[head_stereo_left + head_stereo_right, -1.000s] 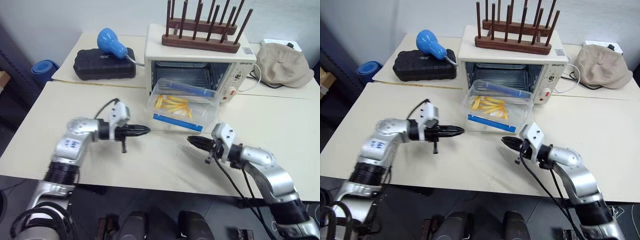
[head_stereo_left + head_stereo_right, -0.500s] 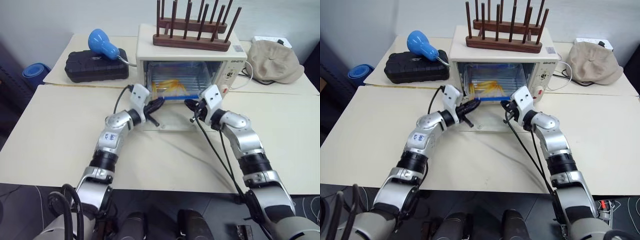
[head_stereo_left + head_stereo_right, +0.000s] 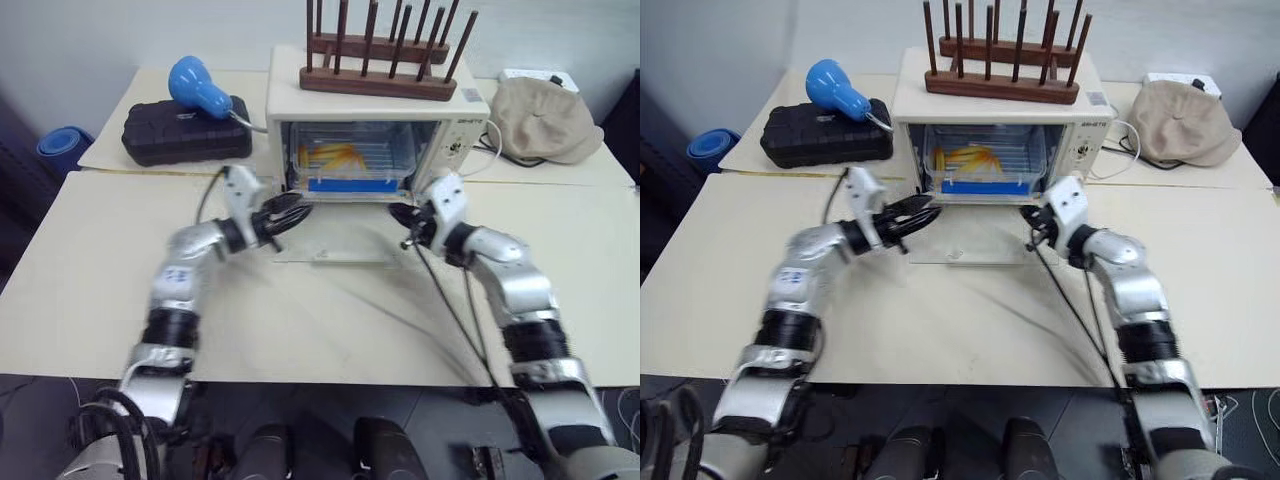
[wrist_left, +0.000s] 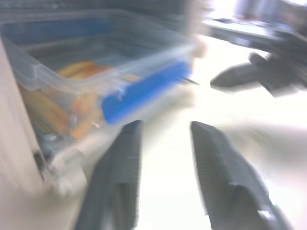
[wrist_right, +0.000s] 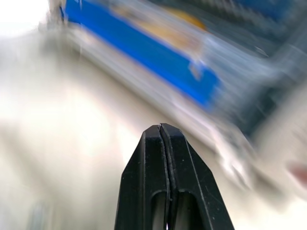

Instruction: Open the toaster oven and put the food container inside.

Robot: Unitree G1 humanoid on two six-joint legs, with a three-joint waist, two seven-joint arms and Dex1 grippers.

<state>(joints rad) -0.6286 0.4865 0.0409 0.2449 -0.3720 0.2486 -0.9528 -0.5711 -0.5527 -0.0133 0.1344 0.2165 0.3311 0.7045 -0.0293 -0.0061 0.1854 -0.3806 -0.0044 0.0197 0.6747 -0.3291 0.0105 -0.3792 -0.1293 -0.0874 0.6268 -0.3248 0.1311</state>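
1. The toaster oven is set at the far middle of the table, with its glass door folded down flat toward the near side.
2. The food container is lodged inside the oven cavity, its blue clip facing the opening and yellow sticks seen through its clear wall.
3. The left gripper is held just left of the opening above the door's left corner; its fingers are parted by a narrow gap and hold nothing.
4. The right gripper is held just right of the opening, fingers pressed together, empty.
5. A wooden rack is kept on the oven's top.
6. A black case bearing a blue bulb-shaped object is placed far left.
7. A beige cap is laid far right.
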